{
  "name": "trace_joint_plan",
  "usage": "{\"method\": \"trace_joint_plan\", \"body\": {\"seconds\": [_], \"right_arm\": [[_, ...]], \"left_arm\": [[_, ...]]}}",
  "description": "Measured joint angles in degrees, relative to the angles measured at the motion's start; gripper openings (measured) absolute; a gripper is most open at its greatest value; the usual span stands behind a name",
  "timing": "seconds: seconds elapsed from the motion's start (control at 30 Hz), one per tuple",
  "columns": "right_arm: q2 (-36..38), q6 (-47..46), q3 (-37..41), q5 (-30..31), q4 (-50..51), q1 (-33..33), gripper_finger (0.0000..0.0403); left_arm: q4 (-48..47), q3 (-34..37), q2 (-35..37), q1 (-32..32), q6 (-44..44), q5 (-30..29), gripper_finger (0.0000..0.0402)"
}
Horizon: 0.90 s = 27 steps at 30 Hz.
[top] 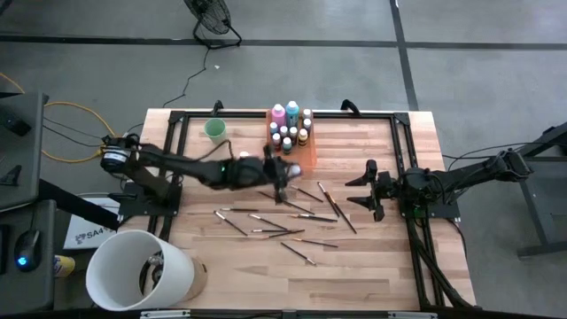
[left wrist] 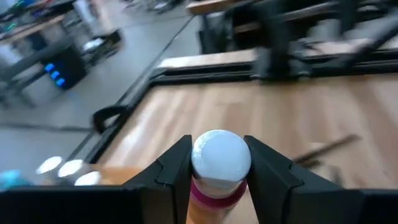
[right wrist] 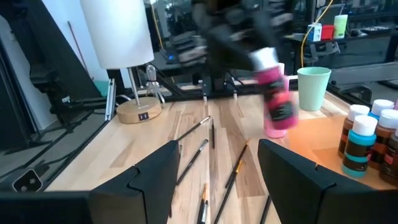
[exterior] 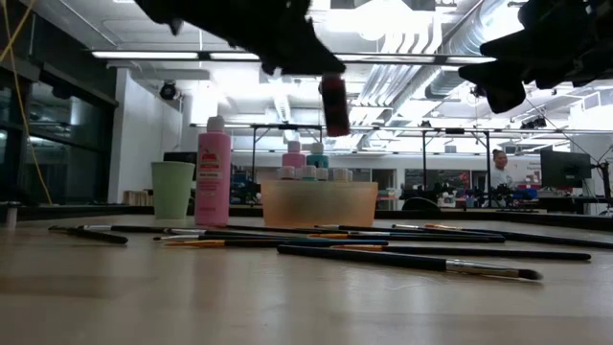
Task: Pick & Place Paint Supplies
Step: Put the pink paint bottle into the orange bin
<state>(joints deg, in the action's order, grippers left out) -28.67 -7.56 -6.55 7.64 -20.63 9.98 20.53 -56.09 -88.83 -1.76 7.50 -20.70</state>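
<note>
My left gripper (top: 282, 174) hangs over the table's middle, just near of the translucent orange tray (top: 308, 158), and is shut on a small magenta bottle with a white cap (left wrist: 221, 155). In the low view the bottle (exterior: 335, 105) hangs high above the table. The tray (exterior: 318, 205) holds several small pale-capped bottles (top: 289, 135). A tall pink bottle (exterior: 213, 172) stands on its base to the left of the tray. Several thin brushes (top: 283, 217) lie flat on the wood. My right gripper (top: 361, 190) waits open at the right. My left gripper pinches the small bottle at its white cap (left wrist: 198, 163), one finger on each side. The fingers reach out nearly level from the table's left. The bottle's magenta body (right wrist: 277, 102) hangs below the fingers, a little tilted and lifted clear of table and tray.
A mint-green cup (top: 215, 131) stands at the far left of the table. A big white cylinder on a wooden base (top: 137, 270) fills the near left corner. Black frame rails (top: 283, 114) run along the table's edges. Brushes (exterior: 383, 251) cross the middle of the table.
</note>
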Motion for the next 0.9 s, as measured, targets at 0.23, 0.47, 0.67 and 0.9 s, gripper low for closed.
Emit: {"method": "trace_joint_plan", "body": {"seconds": [0.23, 0.47, 0.67, 0.9], "right_arm": [[-0.05, 0.25, -0.02, 0.05, -0.85, 0.00, 0.0215], [0.22, 0.28, -0.02, 0.17, -0.63, 0.00, 0.0215], [-0.09, 0.30, -0.02, 0.26, -0.89, -0.02, 0.0215], [-0.15, 0.30, -0.02, 0.37, -0.86, 0.00, 0.0215]], "left_arm": [[-0.27, -7.07, -8.29, 8.07, -0.84, 2.58, 0.0117], [-4.23, -13.92, -16.87, 10.97, -8.11, 0.10, 0.0117], [-4.94, -16.44, -21.05, 10.72, -12.61, -12.55, 0.0117], [-5.88, -16.51, -22.98, 11.38, -21.58, -15.81, 0.0117]]}}
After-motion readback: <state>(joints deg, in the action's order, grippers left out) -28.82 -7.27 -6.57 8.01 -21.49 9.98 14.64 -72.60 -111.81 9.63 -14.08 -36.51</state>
